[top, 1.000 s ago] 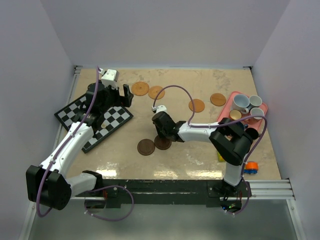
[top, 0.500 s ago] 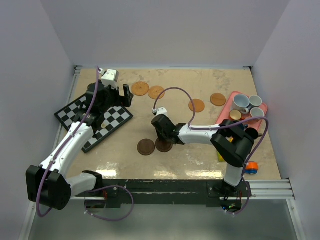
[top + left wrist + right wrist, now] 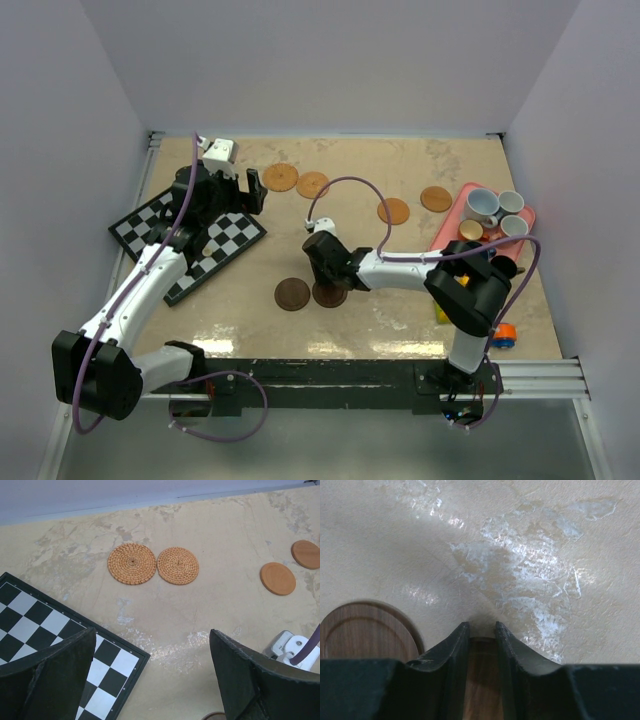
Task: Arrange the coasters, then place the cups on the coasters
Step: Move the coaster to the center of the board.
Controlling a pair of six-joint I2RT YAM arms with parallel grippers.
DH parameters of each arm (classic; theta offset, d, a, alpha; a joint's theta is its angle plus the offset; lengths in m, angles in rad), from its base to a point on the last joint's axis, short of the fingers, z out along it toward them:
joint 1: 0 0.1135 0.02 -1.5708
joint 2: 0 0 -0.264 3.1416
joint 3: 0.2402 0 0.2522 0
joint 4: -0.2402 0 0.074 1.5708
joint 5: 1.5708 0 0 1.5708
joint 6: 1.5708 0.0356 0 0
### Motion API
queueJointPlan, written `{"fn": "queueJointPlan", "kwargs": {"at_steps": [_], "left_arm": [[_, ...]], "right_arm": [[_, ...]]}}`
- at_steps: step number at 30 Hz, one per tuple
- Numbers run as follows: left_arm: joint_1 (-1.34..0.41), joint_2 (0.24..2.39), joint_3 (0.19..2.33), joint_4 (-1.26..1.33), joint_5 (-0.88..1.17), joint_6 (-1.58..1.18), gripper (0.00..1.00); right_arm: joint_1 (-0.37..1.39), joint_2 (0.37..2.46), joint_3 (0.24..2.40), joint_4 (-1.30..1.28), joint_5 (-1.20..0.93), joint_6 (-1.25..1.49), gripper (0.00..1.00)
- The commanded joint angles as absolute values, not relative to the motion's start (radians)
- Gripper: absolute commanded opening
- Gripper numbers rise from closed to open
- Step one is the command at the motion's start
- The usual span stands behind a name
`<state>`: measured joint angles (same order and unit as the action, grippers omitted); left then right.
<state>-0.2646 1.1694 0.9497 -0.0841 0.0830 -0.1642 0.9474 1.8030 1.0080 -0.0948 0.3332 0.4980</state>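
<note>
Two woven orange coasters [image 3: 281, 177] [image 3: 313, 185] lie side by side at the back, also in the left wrist view [image 3: 132, 563] [image 3: 178, 565]. Two smooth tan coasters [image 3: 393, 211] [image 3: 436, 199] lie further right. A dark brown coaster [image 3: 292, 294] lies flat near the front. A second dark brown coaster [image 3: 330, 296] lies beside it, under my right gripper [image 3: 322, 278]. In the right wrist view its wood [image 3: 481, 680] fills the narrow gap of the right gripper [image 3: 479, 627]. Several cups [image 3: 483, 205] stand on a pink tray [image 3: 447, 228]. My left gripper [image 3: 152, 680] hangs wide open, holding nothing.
A chessboard [image 3: 190, 235] lies at the left under the left arm, its corner reaching between the left fingers [image 3: 45, 625]. Small coloured objects [image 3: 441, 315] [image 3: 502, 335] sit at the front right. Walls close in the table on three sides.
My right gripper has shifted a little toward the near edge, and the dark brown coaster under it has moved along. The left arm has not moved.
</note>
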Motion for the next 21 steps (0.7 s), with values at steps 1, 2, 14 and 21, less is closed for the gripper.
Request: {"fn": "queueJointPlan", "kwargs": {"at_steps": [1,2,14,21], "left_arm": [[-0.271,1.164,0.951,-0.051,0.095,-0.164,1.0],[-0.272,1.164,0.953,-0.052,0.095,-0.164,1.0],[-0.276,1.161,0.953,-0.052,0.097,-0.166,1.0],[-0.281,1.164,0.953,-0.051,0.1,-0.167,1.0]], "right_arm": [[0.956,1.761,1.061,-0.227,0.339,0.511,0.34],[0.956,1.753,1.077,-0.238,0.35,0.506,0.35],[0.894,1.6,0.994,-0.383,0.434,0.508,0.37],[0.894,1.554,0.89,-0.431,0.396,0.555,0.35]]}}
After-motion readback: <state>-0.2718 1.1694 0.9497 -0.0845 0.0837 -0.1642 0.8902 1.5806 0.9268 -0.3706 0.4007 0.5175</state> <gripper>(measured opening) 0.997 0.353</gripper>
